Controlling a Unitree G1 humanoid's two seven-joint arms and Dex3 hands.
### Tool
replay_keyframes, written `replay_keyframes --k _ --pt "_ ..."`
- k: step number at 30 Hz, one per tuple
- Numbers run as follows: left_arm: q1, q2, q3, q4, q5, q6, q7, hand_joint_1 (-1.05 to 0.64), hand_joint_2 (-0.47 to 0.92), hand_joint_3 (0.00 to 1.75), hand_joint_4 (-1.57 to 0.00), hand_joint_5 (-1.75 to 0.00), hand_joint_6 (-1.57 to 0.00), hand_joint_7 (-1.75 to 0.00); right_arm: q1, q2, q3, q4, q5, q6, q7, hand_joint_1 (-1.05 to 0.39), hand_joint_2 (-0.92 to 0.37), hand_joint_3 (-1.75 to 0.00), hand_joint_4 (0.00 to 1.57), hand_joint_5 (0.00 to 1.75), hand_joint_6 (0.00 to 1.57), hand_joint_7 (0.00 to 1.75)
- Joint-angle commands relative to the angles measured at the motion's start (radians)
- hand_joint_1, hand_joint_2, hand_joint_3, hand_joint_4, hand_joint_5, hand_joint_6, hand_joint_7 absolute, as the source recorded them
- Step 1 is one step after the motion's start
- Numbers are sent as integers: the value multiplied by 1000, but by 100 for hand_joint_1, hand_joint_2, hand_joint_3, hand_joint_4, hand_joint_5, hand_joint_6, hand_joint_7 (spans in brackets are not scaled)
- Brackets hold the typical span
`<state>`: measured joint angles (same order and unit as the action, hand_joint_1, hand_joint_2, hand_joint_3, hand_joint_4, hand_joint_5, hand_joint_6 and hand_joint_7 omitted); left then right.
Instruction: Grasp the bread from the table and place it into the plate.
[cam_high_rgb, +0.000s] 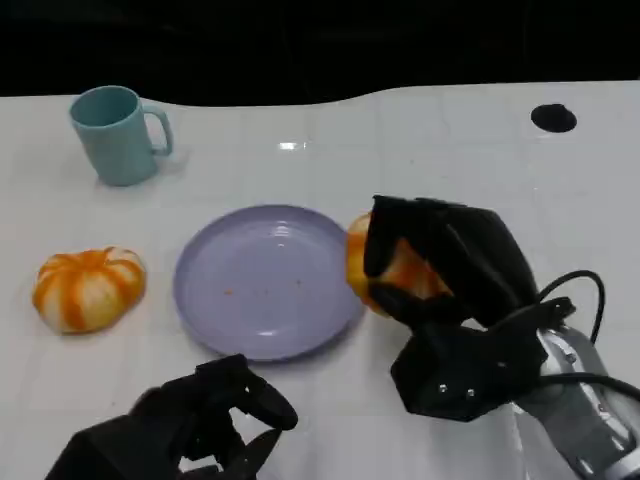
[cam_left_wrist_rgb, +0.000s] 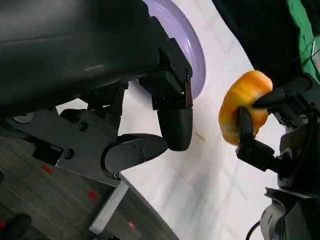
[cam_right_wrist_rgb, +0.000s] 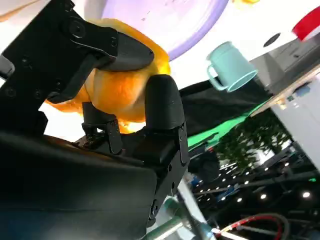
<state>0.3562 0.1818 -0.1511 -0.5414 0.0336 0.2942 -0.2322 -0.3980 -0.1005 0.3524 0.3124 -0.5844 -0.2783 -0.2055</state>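
Head view: a white tabletop (cam_high_rgb: 440, 140) against a dark background carries one lavender plate (cam_high_rgb: 265, 280), one teal mug (cam_high_rgb: 117, 133) and two orange breads. One bread (cam_high_rgb: 88, 288) lies apart, on the plate's far side from the other bread (cam_high_rgb: 400, 270), which the right hand (cam_high_rgb: 445, 265) grasps just beside the plate's rim. The left hand (cam_high_rgb: 205, 420) idles near the table edge, fingers curled in on nothing. To finish well, I'd carry the bread over the plate's centre and release it low.

Left wrist view: the held bread (cam_left_wrist_rgb: 245, 107) looks raised off the tabletop, near the plate (cam_left_wrist_rgb: 187, 55).

Right wrist view: fingers (cam_right_wrist_rgb: 162, 102) wrap the bread (cam_right_wrist_rgb: 120, 92) firmly.
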Motion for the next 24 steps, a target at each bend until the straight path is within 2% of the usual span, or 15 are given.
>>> replay_keyframes --k 1,8,15,19,21,24 --pt "-2 9 3 4 11 -12 10 -25 76 73 -63 -175 -63 -130 -56 28 19 34 6 -16 11 -12 -28 -142 100 175 74 175" --pt "-6 3 -10 3 28 -17 17 -26 72 78 -68 -175 -63 -132 -144 103 50 145 14 -27 13 -15 -27 -137 101 175 73 175" --pt "5 -8 -17 -3 21 -18 21 -26 72 79 -69 -175 -63 -132 -216 148 59 271 21 -42 15 -16 -28 -138 97 175 71 171" --pt "15 -16 -19 -10 15 -12 22 -25 73 79 -64 -175 -63 -132 -249 168 54 334 46 -19 55 -15 -30 -135 91 175 83 123" --pt "19 -14 -20 -11 19 -15 21 -25 73 78 -63 -175 -62 -132 -263 174 53 359 58 -5 77 -17 -38 -108 78 168 87 93" --pt "22 -12 -20 -16 21 -15 19 -24 73 78 -63 -175 -62 -132 -288 170 66 389 58 9 129 -24 -56 -70 65 123 82 58"
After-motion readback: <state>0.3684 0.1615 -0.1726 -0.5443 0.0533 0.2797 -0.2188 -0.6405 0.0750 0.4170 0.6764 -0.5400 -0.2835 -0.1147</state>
